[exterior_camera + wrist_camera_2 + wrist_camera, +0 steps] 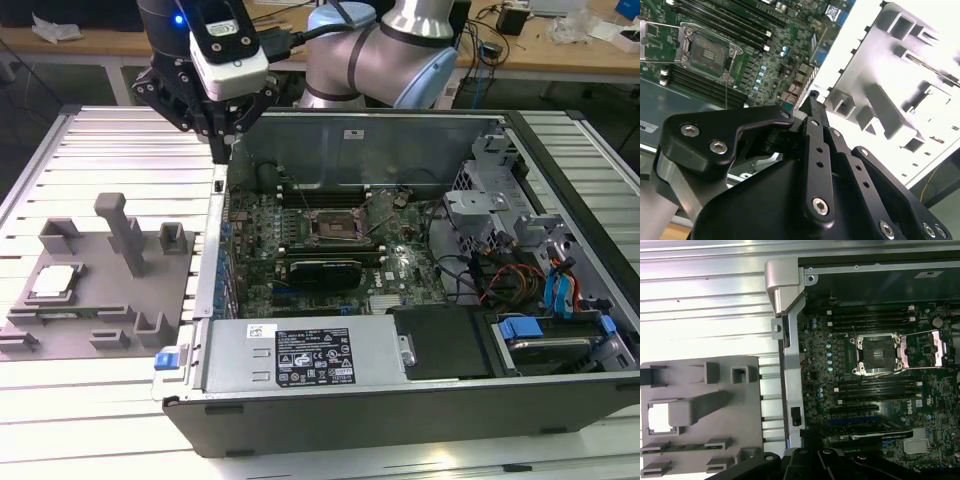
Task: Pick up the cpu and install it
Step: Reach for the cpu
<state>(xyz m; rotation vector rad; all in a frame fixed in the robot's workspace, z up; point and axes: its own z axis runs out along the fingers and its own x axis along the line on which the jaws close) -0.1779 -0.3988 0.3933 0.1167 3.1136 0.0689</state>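
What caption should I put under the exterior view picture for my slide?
Robot gripper hovers near the computer case edge; the cpu sits in the grey fixture.

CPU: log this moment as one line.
cpu: in grey fixture | socket: open, empty | gripper: above case edge, apart from cpu

Robotics lab — slotted bench (pixel 120 150), cluttered desks (pixel 545 48)

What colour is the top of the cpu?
Silvery-grey; the cpu shows best in the exterior view.
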